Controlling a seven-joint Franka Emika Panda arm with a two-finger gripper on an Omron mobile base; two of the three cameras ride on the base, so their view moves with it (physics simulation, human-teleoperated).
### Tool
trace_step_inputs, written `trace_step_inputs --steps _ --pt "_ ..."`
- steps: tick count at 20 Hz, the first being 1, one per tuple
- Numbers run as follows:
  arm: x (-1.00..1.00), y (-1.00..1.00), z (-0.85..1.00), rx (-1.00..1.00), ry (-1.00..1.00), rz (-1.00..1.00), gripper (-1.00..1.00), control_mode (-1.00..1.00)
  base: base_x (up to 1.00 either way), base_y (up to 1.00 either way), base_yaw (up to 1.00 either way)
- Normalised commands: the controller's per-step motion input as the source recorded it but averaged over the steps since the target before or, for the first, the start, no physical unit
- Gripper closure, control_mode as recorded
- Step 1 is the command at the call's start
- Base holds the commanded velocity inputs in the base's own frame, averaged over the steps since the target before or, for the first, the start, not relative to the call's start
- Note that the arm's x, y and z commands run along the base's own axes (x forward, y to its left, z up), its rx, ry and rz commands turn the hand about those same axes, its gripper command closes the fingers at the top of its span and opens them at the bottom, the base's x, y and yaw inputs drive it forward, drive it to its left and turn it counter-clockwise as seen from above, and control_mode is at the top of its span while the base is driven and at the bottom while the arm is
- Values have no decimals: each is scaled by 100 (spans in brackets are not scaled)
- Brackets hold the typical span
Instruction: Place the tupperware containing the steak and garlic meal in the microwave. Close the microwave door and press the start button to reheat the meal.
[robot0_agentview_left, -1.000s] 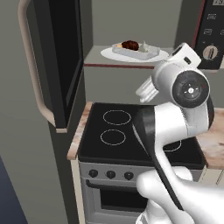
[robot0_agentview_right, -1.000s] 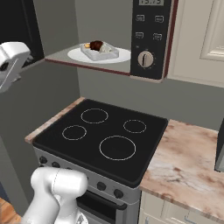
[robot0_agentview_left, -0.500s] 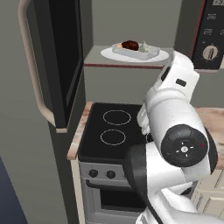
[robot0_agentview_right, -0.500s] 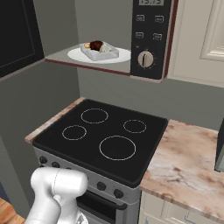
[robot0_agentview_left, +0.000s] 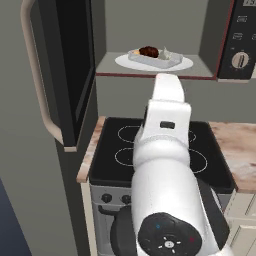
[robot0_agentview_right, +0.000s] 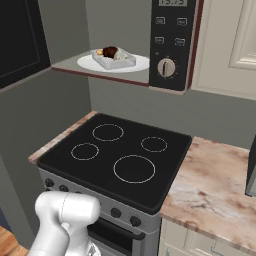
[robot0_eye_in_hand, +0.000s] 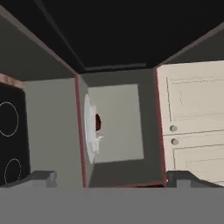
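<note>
The tupperware (robot0_agentview_left: 153, 56) (robot0_agentview_right: 114, 58) rests on the round white plate (robot0_agentview_right: 137, 64) inside the open microwave (robot0_agentview_left: 156, 30). In it lie the dark steak (robot0_agentview_left: 148, 51) and pale garlic. The hand view, rolled sideways, looks into the grey cavity (robot0_eye_in_hand: 118, 127), with the plate (robot0_eye_in_hand: 89, 131) edge-on and the steak (robot0_eye_in_hand: 97, 123) behind it. My gripper (robot0_eye_in_hand: 113, 178) is open, its fingertips (robot0_eye_in_hand: 42, 176) wide apart with nothing between them, well back from the cavity. The microwave door (robot0_agentview_left: 75, 65) stands swung open at the left, its beige handle (robot0_agentview_left: 37, 80) toward me. The panel with dial (robot0_agentview_right: 166, 67) is right of the cavity.
A black four-ring stove (robot0_agentview_right: 120, 155) sits below the microwave, with a marbled counter (robot0_agentview_right: 215, 185) to its right. Cream cabinet doors (robot0_eye_in_hand: 192, 122) are to the right of the microwave. My white arm (robot0_agentview_left: 165, 165) covers the middle of the left base view.
The arm has swung from the upper right of the left base view to its middle, blocking it. It left the right base view's left edge. The tupperware has not moved.
</note>
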Motion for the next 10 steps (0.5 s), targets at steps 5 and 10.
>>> trace_step_inputs --steps 5,10 --pt "-28 89 0 -26 -1 0 -100 -100 0 0 0" --pt "-12 94 0 -26 0 0 -100 -100 0 0 0"
